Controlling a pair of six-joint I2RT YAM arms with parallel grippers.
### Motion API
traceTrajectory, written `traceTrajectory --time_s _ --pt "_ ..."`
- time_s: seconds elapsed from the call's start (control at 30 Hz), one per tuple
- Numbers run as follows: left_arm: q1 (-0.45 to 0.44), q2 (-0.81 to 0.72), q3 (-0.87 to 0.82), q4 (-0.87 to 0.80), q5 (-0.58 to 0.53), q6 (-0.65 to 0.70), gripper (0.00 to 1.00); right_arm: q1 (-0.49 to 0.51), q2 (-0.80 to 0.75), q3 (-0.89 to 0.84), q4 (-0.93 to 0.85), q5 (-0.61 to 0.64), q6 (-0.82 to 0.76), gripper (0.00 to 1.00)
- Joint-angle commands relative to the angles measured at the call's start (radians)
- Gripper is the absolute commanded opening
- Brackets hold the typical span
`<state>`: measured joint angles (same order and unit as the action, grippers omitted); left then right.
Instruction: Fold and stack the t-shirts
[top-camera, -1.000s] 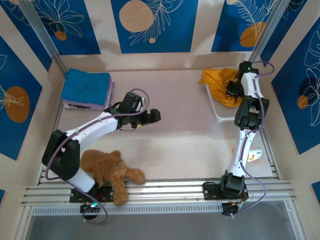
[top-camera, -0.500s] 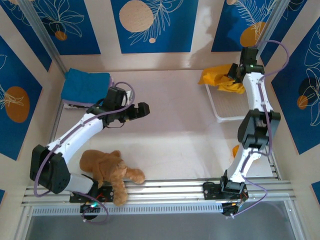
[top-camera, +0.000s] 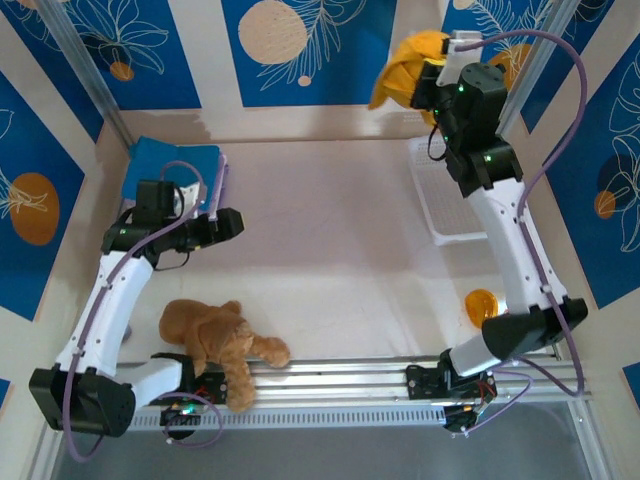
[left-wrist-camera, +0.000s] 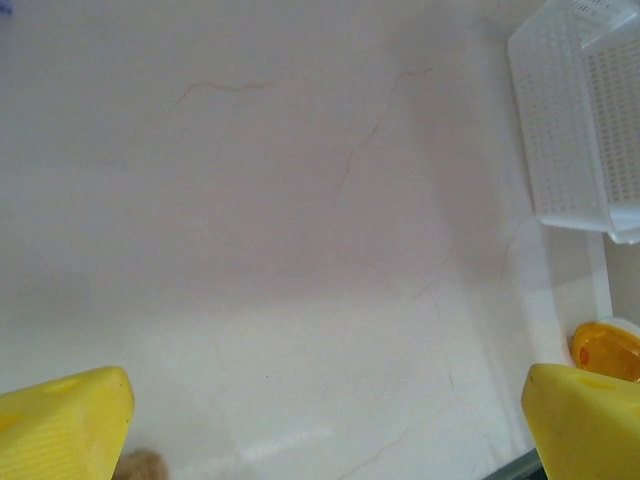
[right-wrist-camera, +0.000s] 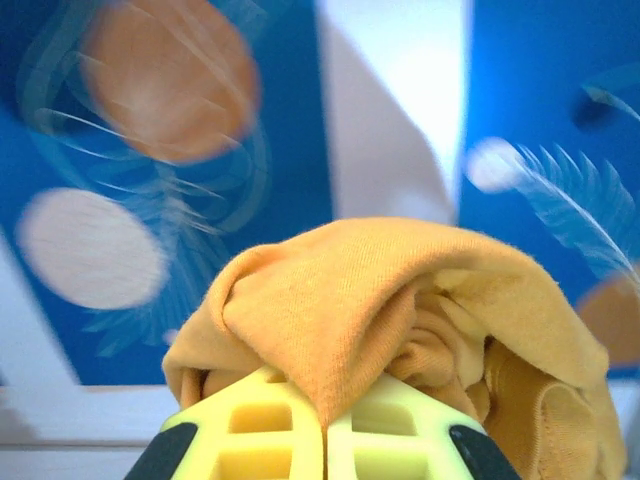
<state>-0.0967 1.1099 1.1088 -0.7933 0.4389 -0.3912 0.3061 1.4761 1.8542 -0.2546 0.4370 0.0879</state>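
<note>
The mustard-orange t-shirt (top-camera: 403, 62) hangs bunched high in front of the back wall, lifted off the table by my right gripper (top-camera: 430, 84). In the right wrist view its yellow jaws (right-wrist-camera: 324, 425) are shut on a fold of that t-shirt (right-wrist-camera: 400, 310), and the cloth drapes over both fingers. A blue t-shirt (top-camera: 165, 162) lies folded at the back left on a pale lilac one (top-camera: 217, 183), of which only the edge shows. My left gripper (top-camera: 233, 222) hovers open just right of that stack, over bare table, with its yellow fingers (left-wrist-camera: 60, 428) wide apart and nothing between them.
A white perforated basket (top-camera: 441, 205) (left-wrist-camera: 565, 130) stands at the right side. A small orange and white bottle lies near the right front. A brown teddy (top-camera: 214, 336) lies at the front left by the rail.
My right arm has risen from the basket toward the back wall, taking the mustard-orange t-shirt up out of it. My left arm has drawn back to the left, toward the folded stack.
</note>
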Motion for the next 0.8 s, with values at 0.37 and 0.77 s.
traceTrajectory --time_s 0.37,0.77 --pt "0.119 -0.057 -0.061 -0.146 0.094 0.119 0.99 0.409 0.096 -0.157 -0.451 0.005 0.367 0.72" --pt "0.12 -0.074 -0.201 -0.046 0.13 0.056 0.99 0.337 0.34 -0.354 -0.611 -0.364 0.569 0.78"
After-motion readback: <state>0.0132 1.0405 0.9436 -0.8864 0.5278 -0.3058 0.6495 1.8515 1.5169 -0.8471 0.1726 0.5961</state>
